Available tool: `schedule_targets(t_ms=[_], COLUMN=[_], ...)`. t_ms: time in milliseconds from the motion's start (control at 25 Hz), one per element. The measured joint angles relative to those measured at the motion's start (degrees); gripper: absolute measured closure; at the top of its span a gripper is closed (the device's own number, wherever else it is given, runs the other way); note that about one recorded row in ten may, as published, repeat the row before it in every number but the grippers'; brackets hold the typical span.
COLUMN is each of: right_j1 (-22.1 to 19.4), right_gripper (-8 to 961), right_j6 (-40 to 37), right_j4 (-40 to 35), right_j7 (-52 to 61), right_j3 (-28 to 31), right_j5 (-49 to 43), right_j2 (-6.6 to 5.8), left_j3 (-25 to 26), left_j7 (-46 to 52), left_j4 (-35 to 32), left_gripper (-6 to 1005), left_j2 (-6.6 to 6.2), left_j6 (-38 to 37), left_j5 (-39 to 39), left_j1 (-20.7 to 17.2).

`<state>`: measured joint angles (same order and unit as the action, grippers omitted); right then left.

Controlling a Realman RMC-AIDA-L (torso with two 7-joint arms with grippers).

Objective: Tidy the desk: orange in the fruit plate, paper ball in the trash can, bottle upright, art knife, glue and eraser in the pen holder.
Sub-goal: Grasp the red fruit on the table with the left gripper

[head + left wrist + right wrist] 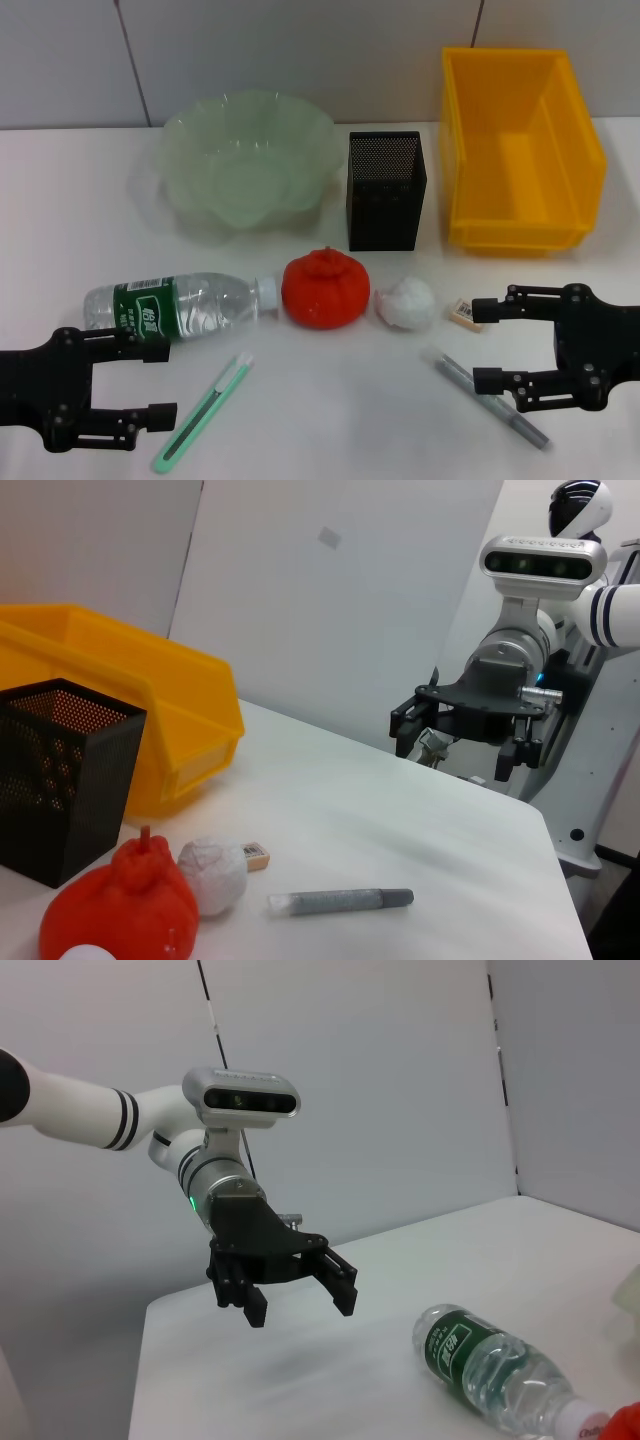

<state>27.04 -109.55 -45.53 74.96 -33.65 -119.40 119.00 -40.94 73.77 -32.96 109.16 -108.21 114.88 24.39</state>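
The clear bottle [175, 305] with a green label lies on its side at the left. To its right in a row are the orange [325, 288], the white paper ball [407, 302] and the small eraser [466, 313]. The green art knife [203, 412] lies at the front left and the grey glue stick [490, 398] at the front right. The green fruit plate [245, 165], the black mesh pen holder [386, 190] and the yellow bin [520, 145] stand at the back. My left gripper [168, 380] is open beside the bottle's base. My right gripper [480, 343] is open, just right of the eraser.
The left wrist view shows the right gripper [465, 742] above the table's far edge, with the glue stick [340, 901], eraser [256, 856] and paper ball [212, 875] in front. The right wrist view shows the left gripper [300, 1295] and the bottle [490, 1370].
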Motion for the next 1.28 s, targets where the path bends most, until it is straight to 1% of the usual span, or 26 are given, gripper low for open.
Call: schedule_targets(t_ms=[720, 800, 840, 880, 920, 960, 1000, 1120, 1160, 1240, 1280], right_j1=[-0.61, -1.63, -1.63, -2.51, -2.51, -2.97, -3.94, -4.67, -5.03, -5.58, -5.98], right_gripper=[178, 178, 178, 178, 178, 178, 178, 178, 178, 178, 178], right_j6=[0.14, 0.04, 0.04, -0.11, -0.11, -0.14, -0.09, 0.02, 0.03, 0.00, -0.22], right_j4=[0.47, 0.22, 0.22, 0.03, 0.03, -0.11, -0.36, -0.44, -0.44, -0.47, -0.51], right_j7=[-0.23, -0.23, -0.23, -0.38, -0.38, -0.37, -0.36, -0.25, -0.23, -0.21, -0.19], right_j3=[0.65, 0.76, 0.76, 0.82, 0.82, 0.82, 0.84, 1.02, 1.25, 2.03, 2.83], right_j5=[0.16, 0.17, 0.17, 0.20, 0.20, 0.22, 0.23, 0.23, 0.23, 0.23, 0.20], right_j2=[-0.01, -0.18, -0.18, -0.38, -0.38, -0.48, -0.72, -0.98, -1.09, -1.24, -1.28], left_j3=[0.01, 0.01, 0.40, 0.40, 0.40, 0.47, 0.47, 0.47, 0.38, 0.38, -0.92], left_j7=[-0.16, -0.16, 0.07, 0.07, 0.07, 0.47, 0.47, 0.47, 2.58, 2.58, 9.22], left_j4=[-0.52, -0.52, -2.22, -2.22, -2.22, -3.41, -3.41, -3.41, -7.92, -7.92, -20.95], left_gripper=[200, 200, 200, 200, 200, 200, 200, 200, 200, 200, 200], left_j2=[0.03, 0.03, 0.28, 0.28, 0.28, 0.49, 0.49, 0.49, 1.37, 1.37, 4.58], left_j6=[0.13, 0.13, 0.27, 0.27, 0.27, 0.28, 0.28, 0.28, 0.60, 0.60, 1.77], left_j5=[0.14, 0.14, 0.16, 0.16, 0.16, 0.10, 0.10, 0.10, -0.03, -0.03, 4.49], left_j1=[0.53, 0.53, 0.65, 0.65, 0.65, 0.68, 0.68, 0.68, 1.28, 1.28, 4.21])
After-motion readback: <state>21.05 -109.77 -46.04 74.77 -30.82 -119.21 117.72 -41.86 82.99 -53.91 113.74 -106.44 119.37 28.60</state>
